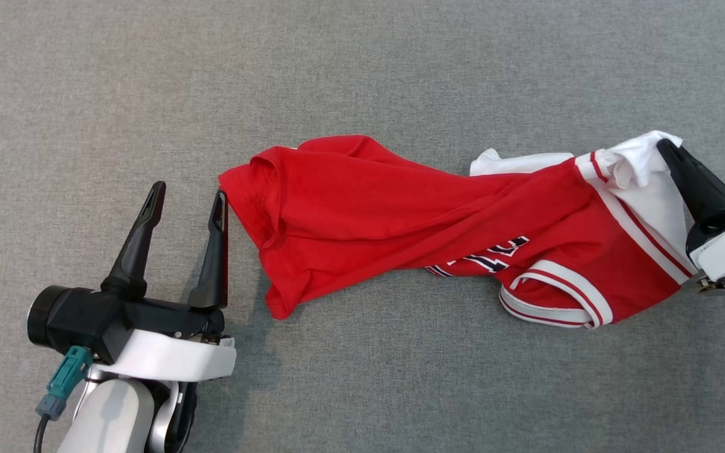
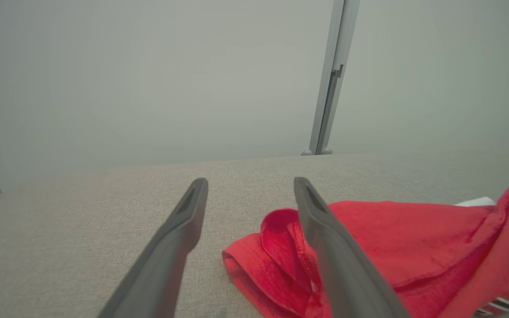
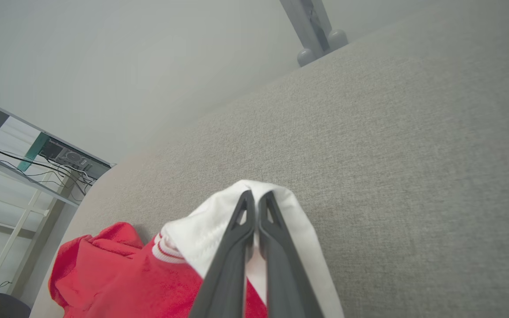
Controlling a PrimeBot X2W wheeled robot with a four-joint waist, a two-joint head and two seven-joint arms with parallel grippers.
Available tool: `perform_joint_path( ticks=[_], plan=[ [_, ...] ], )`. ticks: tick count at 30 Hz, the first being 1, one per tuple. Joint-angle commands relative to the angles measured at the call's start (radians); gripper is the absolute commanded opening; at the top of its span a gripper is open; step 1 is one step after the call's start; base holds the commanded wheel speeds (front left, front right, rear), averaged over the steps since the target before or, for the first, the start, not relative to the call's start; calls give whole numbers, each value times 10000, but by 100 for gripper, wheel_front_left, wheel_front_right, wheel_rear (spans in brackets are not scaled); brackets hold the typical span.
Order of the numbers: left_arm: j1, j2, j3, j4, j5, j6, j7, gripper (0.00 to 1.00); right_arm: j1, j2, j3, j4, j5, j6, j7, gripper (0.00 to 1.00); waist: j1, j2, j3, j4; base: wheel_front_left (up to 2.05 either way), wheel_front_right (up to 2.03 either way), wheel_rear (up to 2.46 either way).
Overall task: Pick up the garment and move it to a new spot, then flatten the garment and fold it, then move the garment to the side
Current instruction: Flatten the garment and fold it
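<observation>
— On the grey fabric-covered table (image 1: 362, 63), I am working the flattening step. The red jersey (image 1: 400, 207) is lying stretched crosswise in front of the robot, twisted along its middle, with part of the dark lettering tucked into a fold.

— Report gripper states.

— The right gripper (image 3: 258, 196) is pinching the white sleeve (image 1: 639, 182) with its fingers pressed together on the cloth. That end appears to be raised slightly off the surface. The left gripper (image 1: 189, 190) is resting with its fingers spread wide, holding nothing. Its inner finger is sitting just beside the red hem (image 1: 262, 207). I cannot tell whether it is touching.

— What is the next move calling for?

— In my judgement, the left gripper needs to shift sideways toward the hem so that the cloth edge is lying between the fingers, then close. After that, both arms should be drawing apart to pull the twist out.

— What is standing in the way?

— The hem is doubled over on itself, so the fingers may be taking more than one layer. The striped cuff (image 1: 557, 296) is folded under the body and will probably need separate attention. A metal post (image 2: 332, 79) at the far table edge and a shelf with cables (image 3: 60, 154) beyond it are standing well apart from the work.
</observation>
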Motion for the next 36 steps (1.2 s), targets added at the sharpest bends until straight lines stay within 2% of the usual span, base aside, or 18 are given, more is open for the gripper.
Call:
perform_joint_path(
  ticks=[1, 5, 10, 14, 18, 26, 30, 36],
  plan=[
    [-196, 25, 11, 49, -33, -47, -51, 100, -79, -107, 9, 126, 9, 1, -279, 100, 0, 0, 1, 21, 0, 0, 0],
    [-217, -33, 64, 181, -13, -89, -80, 100, 215, -205, -73, 262, 52, 1, -1498, 100, 0, 0, -47, -73, 0, 0, 0],
    [-213, 37, 211, 258, 45, -83, -109, 100, 817, -196, -416, -177, -203, 1, -3459, 100, 0, 0, -134, -384, 0, 0, 0],
    [-133, 113, 320, 294, 49, -57, -119, 100, 1354, -298, -574, -646, -1320, 1, -4910, 100, 0, 0, -252, -629, 0, 0, 0],
    [17, 212, 441, 340, 2, -15, -123, 100, 1762, -353, -318, -1146, -2640, 1, -5856, 100, 0, 0, -472, -837, 0, 0, 0],
    [368, 401, 545, 414, -85, 83, -35, 100, 2764, -198, 730, -1545, -4918, 1, -6315, 100, 0, 0, -1129, -969, 0, 0, 0],
    [637, 440, 571, 408, -175, 183, 38, 100, 3269, 139, 774, -1463, -5182, -1, -6333, 100, 0, 0, -1444, -974, 0, 0, 0],
    [840, 479, 561, 257, -170, 277, 142, 100, 3447, 208, 821, -1473, -5295, -1, -6245, 100, 0, 0, -1576, -967, 0, 0, 0]
  ],
)
